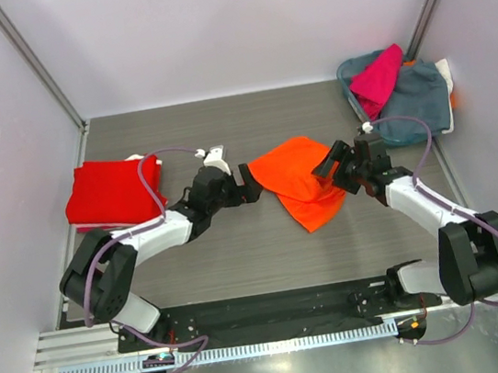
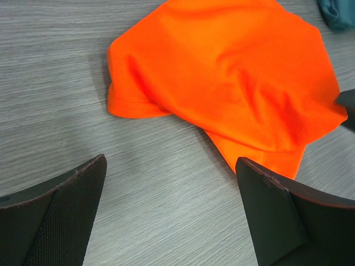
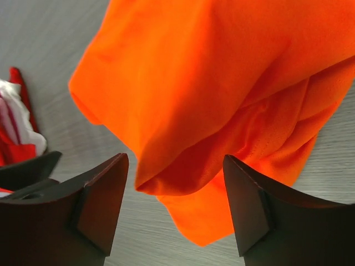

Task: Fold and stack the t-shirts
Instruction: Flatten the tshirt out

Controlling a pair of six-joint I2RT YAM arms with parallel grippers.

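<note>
Orange shirt (image 1: 299, 179) lies crumpled in the middle of the table (image 1: 238, 244), between the left gripper (image 1: 251, 189) and right gripper (image 1: 327, 162) — red shirt (image 1: 111, 192) folded at far left, magenta shirt (image 1: 377, 76) on a heap (image 1: 414, 103) at back right.

Left wrist: fingers (image 2: 66, 210) spread, shirt ahead, apart from them.

Right wrist: fingers (image 3: 100, 205) spread — a shirt fold dips between them, ungripped.

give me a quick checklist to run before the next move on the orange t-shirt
1. The left gripper has open, empty fingers: ok.
2. The right gripper has open fingers with the cloth edge between them: ok.
3. The bright orange fabric t-shirt lies flat: not ok, it is bunched and doubled over.
4. The red fabric t-shirt is folded at the left of the grey table: ok.
5. The magenta fabric t-shirt is folded: not ok, it lies loose on a teal cloth heap.
</note>
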